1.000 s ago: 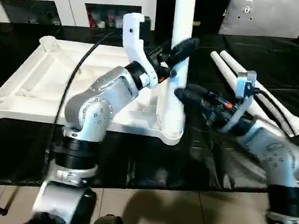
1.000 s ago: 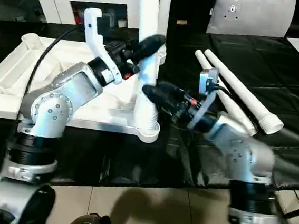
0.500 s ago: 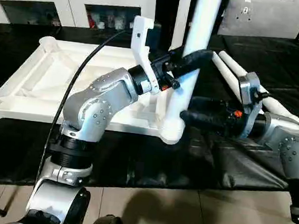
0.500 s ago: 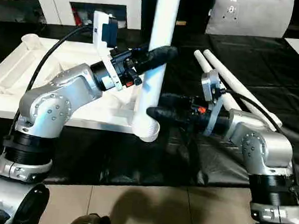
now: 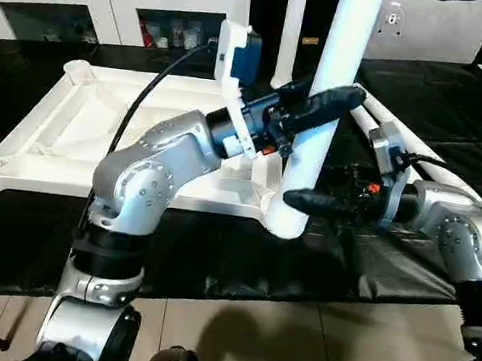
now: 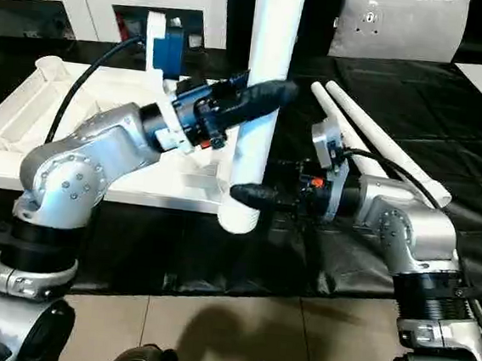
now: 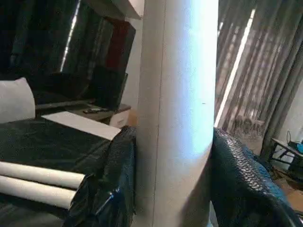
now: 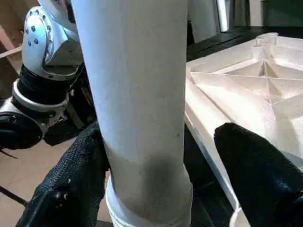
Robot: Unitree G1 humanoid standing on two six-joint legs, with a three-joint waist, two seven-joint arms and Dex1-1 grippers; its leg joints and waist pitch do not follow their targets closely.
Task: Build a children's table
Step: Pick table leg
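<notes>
Children's table, white plastic, part-built. Top [image 5: 75, 130]: lies ribbed side up on the black desk [image 5: 454, 99], behind and beside the left fingers [image 7: 118, 179]. One leg [image 5: 329, 112]: stands tilted, its wide lower end just off the near corner of the top, apparently out of the socket. Left gripper [image 5: 320, 111] has its fingers clamped across the middle of the leg, one on each side. Right gripper [image 5: 311, 202] is lower, near the leg's foot; its fingers [image 8: 75, 175] flank the leg, the near one touching, the far one apparently with a gap, so whether it grips I cannot tell. Two spare legs [image 6: 381, 143]: side by side on the desk beyond the right gripper.

Handling, by judgement: hollow tube, light, stiff, smooth and likely slippery; tapered, so a hold may creep. Best held mid-length and close to the wide end to steer it into the socket.
</notes>
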